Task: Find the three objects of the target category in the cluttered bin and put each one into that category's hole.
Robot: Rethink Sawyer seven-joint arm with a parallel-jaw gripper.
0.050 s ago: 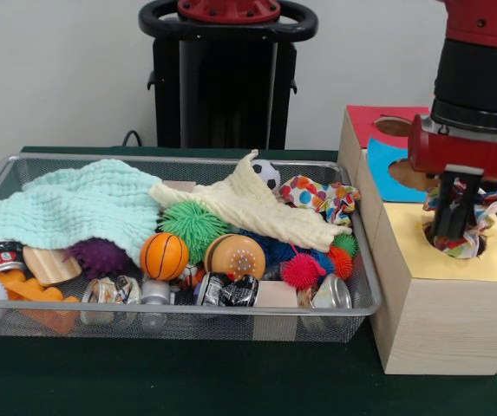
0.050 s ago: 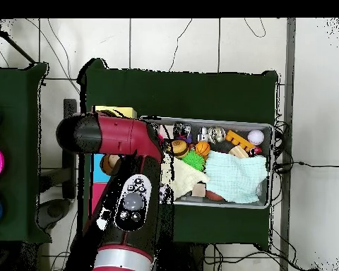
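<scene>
Your gripper (image 1: 450, 227) is reaching straight down into the yellow hole (image 1: 472, 249) of the wooden box (image 1: 443, 312), fingers closed on a patterned cloth (image 1: 482, 211) bunching at the rim. In the wire bin (image 1: 5, 178) to the left are lying a mint cloth (image 1: 70, 204), a cream cloth (image 1: 248, 204) and another patterned cloth (image 1: 322, 198).

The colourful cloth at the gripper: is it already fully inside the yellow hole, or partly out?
Partly out. The gripper pushes the colourful cloth into the yellow hole, but fabric spills over its rim.
</scene>
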